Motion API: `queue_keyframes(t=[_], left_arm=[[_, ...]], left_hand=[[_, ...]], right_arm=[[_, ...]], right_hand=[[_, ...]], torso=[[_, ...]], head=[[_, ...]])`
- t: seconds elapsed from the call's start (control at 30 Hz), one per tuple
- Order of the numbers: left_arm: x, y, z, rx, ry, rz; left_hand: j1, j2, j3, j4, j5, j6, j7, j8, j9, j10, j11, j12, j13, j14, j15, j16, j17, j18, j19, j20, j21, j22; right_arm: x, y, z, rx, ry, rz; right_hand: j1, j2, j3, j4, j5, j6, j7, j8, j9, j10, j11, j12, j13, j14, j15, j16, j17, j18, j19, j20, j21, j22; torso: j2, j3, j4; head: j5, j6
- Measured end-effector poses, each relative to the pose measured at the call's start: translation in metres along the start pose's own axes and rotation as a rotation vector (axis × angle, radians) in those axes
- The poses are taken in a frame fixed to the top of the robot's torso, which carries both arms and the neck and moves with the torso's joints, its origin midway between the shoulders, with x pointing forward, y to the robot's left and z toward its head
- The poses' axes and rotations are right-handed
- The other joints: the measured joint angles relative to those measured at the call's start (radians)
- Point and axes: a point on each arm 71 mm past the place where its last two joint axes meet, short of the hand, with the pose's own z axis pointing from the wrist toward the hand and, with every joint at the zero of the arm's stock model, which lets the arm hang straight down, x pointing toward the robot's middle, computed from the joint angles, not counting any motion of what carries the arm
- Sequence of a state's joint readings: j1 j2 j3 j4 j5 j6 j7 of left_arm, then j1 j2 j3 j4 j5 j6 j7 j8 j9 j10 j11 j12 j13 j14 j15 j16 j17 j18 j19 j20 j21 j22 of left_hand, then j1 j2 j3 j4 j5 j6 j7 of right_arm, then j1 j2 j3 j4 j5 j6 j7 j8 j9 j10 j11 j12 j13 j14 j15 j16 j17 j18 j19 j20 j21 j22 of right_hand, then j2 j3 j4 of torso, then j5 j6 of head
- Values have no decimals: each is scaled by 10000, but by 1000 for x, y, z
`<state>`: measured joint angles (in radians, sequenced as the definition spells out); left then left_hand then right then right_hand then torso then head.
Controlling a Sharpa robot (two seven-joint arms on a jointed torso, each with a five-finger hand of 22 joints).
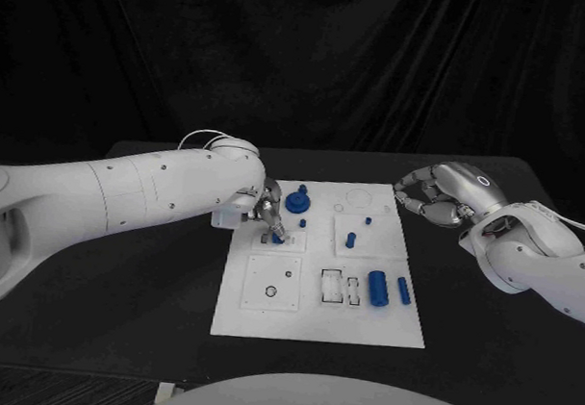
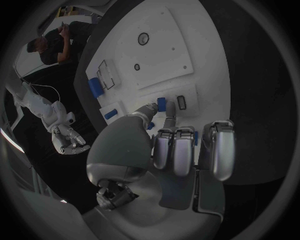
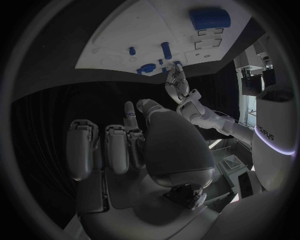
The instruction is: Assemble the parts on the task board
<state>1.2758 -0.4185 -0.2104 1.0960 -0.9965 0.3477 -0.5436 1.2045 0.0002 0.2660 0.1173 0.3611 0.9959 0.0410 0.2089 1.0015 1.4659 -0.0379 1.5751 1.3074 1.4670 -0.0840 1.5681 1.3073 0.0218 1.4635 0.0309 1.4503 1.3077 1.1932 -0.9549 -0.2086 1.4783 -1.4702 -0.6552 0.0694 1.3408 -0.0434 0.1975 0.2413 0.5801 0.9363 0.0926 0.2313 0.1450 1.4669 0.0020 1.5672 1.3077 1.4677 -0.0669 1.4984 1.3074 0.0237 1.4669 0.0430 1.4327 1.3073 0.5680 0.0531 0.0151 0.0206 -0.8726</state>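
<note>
Over the task board [image 1: 364,330], near its left edge and toward the far end, the left hand [image 1: 267,210] reaches down with its fingertips pinching a small blue part [image 2: 162,104], right above the board's surface. That part lies directly under the left hand. The right hand [image 1: 437,199] hovers just off the board's far right corner, fingers curled in on nothing, farther from the part.
</note>
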Motion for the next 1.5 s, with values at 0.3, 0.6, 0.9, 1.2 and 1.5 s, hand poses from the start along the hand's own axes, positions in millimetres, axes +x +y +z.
queue_keyframes(t=[0.3,0.6,0.9,1.2,1.5], left_arm=[[0,2,1,-56,-6,-21],[3,2,3,-109,70,-12],[3,3,4,-142,69,-24],[4,3,4,-153,78,-25],[4,3,4,-178,122,-1]], left_hand=[[-567,180,166,130,-1609,-154,153,-508,-539,-3,213,0,0,-13,167,0,8,0,26,97,-234,-1],[-1541,115,-482,692,-2967,-51,316,-841,-1175,10,295,-38,0,0,254,0,7,-1,19,199,-271,-1],[-2034,173,-906,1005,-3058,29,325,-890,-1346,-26,330,-38,0,0,254,0,6,1,55,235,-271,-2],[-2444,241,-1403,1275,-3058,427,177,-591,-1121,-25,330,-38,0,0,253,0,5,1,55,234,-271,-2],[-2616,309,-1918,1516,-3058,763,-52,380,-17,7,147,-38,0,1,139,0,5,0,37,137,-271,-2]], right_arm=[[0,0,0,-2,27,4],[1,0,0,-1,71,7],[2,0,0,5,130,17],[3,0,0,13,184,24],[4,-1,0,29,211,14]], right_hand=[[0,0,0,0,0,0,0,0,-1,0,0,0,-1,0,0,0,0,0,0,0,0,0],[0,0,0,0,0,0,0,0,-2,0,0,0,-1,0,0,0,0,-1,0,0,0,8],[0,0,0,0,0,0,0,0,-2,-1,-1,0,-2,0,0,0,-1,0,0,0,0,7],[0,0,0,0,0,0,0,0,-3,-3,-3,0,-3,0,0,0,0,0,0,0,0,6],[0,0,0,0,0,0,0,0,-4,-5,-5,0,-3,0,0,0,0,0,0,0,0,5]], torso=[[-2,0,4],[2,-2,0],[3,-2,-3],[2,-2,-3],[0,-1,-2]], head=[[-11,0],[8,0],[3,0],[9,0],[9,0]])
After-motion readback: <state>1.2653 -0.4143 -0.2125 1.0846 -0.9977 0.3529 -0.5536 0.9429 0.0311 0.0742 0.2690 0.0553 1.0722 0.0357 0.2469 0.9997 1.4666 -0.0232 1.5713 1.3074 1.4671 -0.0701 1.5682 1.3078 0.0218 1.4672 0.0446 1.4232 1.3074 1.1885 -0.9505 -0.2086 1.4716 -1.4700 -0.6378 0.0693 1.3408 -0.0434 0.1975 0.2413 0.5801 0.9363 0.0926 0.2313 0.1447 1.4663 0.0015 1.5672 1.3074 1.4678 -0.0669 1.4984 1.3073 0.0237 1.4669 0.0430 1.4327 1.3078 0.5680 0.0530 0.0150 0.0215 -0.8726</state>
